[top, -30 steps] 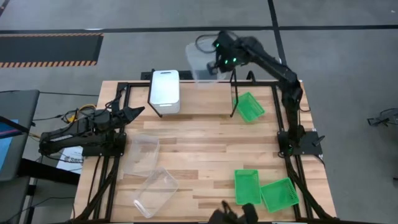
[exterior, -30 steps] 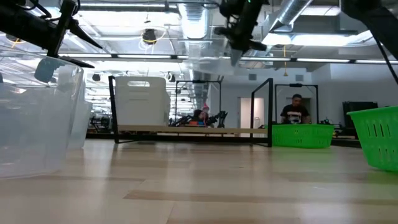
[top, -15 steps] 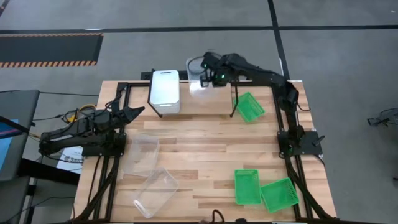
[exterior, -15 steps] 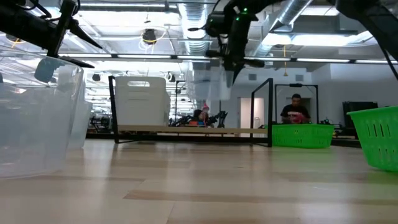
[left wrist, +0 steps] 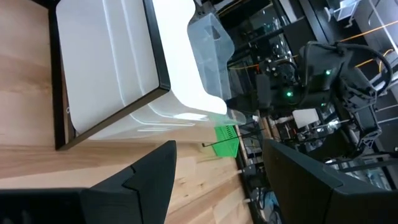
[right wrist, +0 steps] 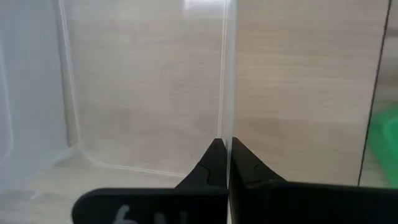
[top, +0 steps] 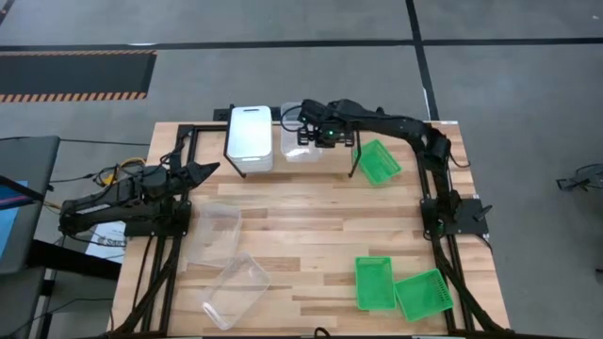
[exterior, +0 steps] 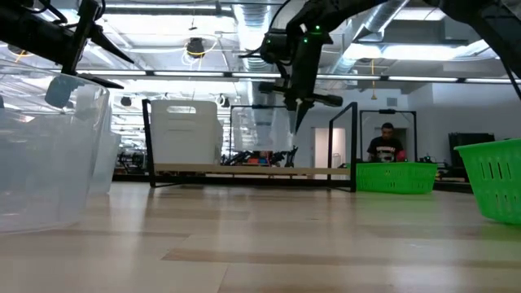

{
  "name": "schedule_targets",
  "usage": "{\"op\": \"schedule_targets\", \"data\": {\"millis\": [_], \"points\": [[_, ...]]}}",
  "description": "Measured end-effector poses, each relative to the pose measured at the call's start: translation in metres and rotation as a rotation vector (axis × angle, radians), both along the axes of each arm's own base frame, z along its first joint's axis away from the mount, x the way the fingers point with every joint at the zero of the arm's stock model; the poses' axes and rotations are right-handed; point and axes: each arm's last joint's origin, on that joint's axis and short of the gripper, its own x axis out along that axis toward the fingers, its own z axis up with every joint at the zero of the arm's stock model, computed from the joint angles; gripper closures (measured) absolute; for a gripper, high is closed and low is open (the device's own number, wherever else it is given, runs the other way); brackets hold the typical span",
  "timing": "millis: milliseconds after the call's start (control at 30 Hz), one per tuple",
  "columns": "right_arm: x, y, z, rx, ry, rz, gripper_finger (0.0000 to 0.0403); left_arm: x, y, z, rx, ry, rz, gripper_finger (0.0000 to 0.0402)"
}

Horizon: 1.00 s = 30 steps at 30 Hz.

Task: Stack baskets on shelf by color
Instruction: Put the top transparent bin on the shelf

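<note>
My right gripper point(top: 323, 134) point(exterior: 297, 110) is over the shelf point(exterior: 244, 170), shut on a clear basket point(top: 300, 143) point(exterior: 259, 134) that stands upright beside the white basket point(top: 250, 137) point(left wrist: 112, 62). A green basket point(top: 379, 162) point(exterior: 396, 176) sits at the shelf's right end. Two more clear baskets point(top: 215, 232) point(top: 237, 288) lie on the table's left half. Two green baskets point(top: 374, 282) point(top: 424, 294) lie near the right corner. My left gripper point(top: 205, 169) point(left wrist: 217, 180) waits open at the table's left side, touching nothing. My right gripper pinches the clear basket's right-hand side wall at its rim point(right wrist: 225, 134), one finger point(right wrist: 208, 165) inside and one outside. The fingers come from above, pointing down. The basket is upright with its base at the shelf board; whether it rests on the board I cannot tell.
The shelf's black legs point(top: 355, 155) stand on the table's far half. Black frame rails point(top: 151, 273) run along the table's left and right edges. A person point(exterior: 387, 146) sits in the room behind. Bare tabletop point(top: 311, 226) lies at the middle.
My right gripper came down and toward the near-left, from beyond the table's far edge onto the shelf. The clear basket it holds went from tilted high in the air to upright beside the white basket. The fingers stayed shut on it.
</note>
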Motion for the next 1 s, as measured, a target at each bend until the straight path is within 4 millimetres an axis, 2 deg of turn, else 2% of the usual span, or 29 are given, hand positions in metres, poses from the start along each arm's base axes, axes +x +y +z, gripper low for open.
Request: {"op": "schedule_targets", "data": {"millis": [433, 600, 733, 1000], "points": [[0.007, 0.002, 0.002, -0.023, -0.059, 0.005, 0.0401, 0.0, 0.0, 0.0, -0.001, 0.0, -0.003, 0.0174], [0.011, 0.011, 0.003, -0.024, -0.061, 0.032, 0.0399, 0.0, 0.0, 0.0, 0.0, -0.001, -0.002, 0.0174], [0.014, 0.015, -0.005, -0.028, -0.063, 0.049, 0.0398, 0.0, 0.0, 0.0, 0.0, -0.001, -0.003, 0.0174], [0.016, 0.02, -0.016, -0.028, -0.053, 0.075, 0.0362, 0.0, 0.0, 0.0, -0.001, -0.001, -0.003, 0.0174]]}}
